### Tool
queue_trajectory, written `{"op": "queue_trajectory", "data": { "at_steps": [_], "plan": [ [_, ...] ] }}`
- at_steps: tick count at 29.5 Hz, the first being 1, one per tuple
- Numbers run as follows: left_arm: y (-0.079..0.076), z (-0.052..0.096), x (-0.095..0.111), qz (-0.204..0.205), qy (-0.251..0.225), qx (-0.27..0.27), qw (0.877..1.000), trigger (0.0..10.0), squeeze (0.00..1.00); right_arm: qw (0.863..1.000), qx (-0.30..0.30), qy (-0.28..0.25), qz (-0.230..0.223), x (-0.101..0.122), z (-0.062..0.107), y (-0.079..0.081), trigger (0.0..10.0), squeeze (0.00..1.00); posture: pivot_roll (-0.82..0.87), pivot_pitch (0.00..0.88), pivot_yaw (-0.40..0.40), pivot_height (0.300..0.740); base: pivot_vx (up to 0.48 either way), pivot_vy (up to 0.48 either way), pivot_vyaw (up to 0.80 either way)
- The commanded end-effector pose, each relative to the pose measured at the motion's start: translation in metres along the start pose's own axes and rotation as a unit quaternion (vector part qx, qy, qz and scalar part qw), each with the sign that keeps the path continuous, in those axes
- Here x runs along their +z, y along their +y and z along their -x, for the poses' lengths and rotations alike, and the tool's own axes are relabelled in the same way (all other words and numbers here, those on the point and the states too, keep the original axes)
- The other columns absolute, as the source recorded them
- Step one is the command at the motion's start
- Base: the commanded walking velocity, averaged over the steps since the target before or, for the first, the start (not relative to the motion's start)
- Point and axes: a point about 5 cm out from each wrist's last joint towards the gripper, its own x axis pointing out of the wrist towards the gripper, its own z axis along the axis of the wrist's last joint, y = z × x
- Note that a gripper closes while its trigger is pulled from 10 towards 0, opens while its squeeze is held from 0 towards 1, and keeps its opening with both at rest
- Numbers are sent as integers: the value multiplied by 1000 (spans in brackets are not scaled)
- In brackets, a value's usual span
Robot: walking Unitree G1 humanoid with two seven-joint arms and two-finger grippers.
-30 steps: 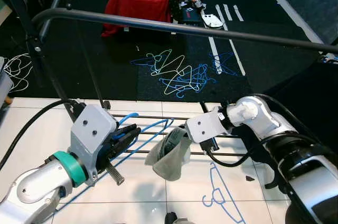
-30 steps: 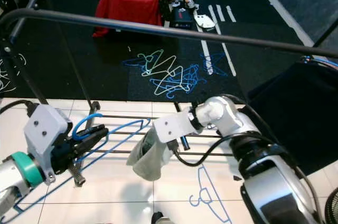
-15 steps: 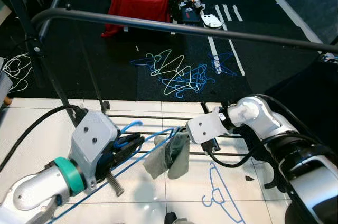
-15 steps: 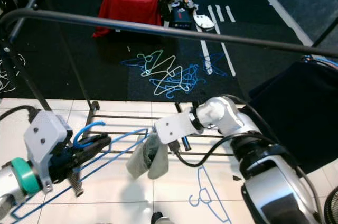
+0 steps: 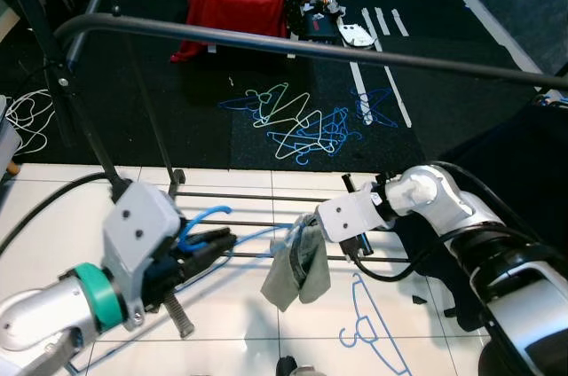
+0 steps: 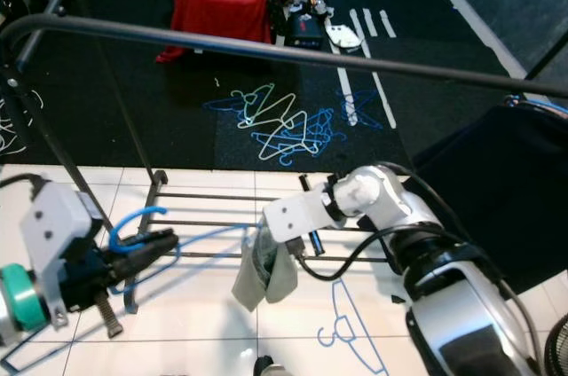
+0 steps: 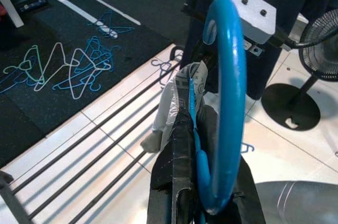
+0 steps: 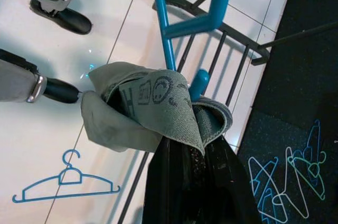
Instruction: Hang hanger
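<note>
Gripping the blue hanger point(image 5: 232, 236) by its hook, the left hand point(image 5: 209, 244) sits well below the rail point(image 5: 293, 43) — right hand point(image 8: 191, 156) clamped on the grey cloth point(image 5: 297, 262).

Left claw point(image 5: 213, 242) grips a blue hanger point(image 5: 206, 227); right claw point(image 5: 312, 232) apparently pinches grey cloth point(image 5: 297, 262) draped on it.

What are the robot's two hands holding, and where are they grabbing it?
The left gripper holds the blue hanger at the base of its hook. The right gripper pinches the grey cloth at its top edge, by the hanger's end.
</note>
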Motion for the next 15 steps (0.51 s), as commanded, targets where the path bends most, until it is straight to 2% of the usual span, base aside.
{"op": "queue_trajectory", "data": {
  "at_steps": [1,15],
  "plan": [
    [-8,-1,1,7,-4,-19,1000,10000,0,1000,1,-1,-1,-1,1,0,10000,0,27,131,-11,740,0,0,0],
    [-6,4,-1,12,11,-27,1000,10000,0,1000,-9,0,-3,-1,3,-3,10000,0,30,135,-11,740,0,0,0]
  ]
}}
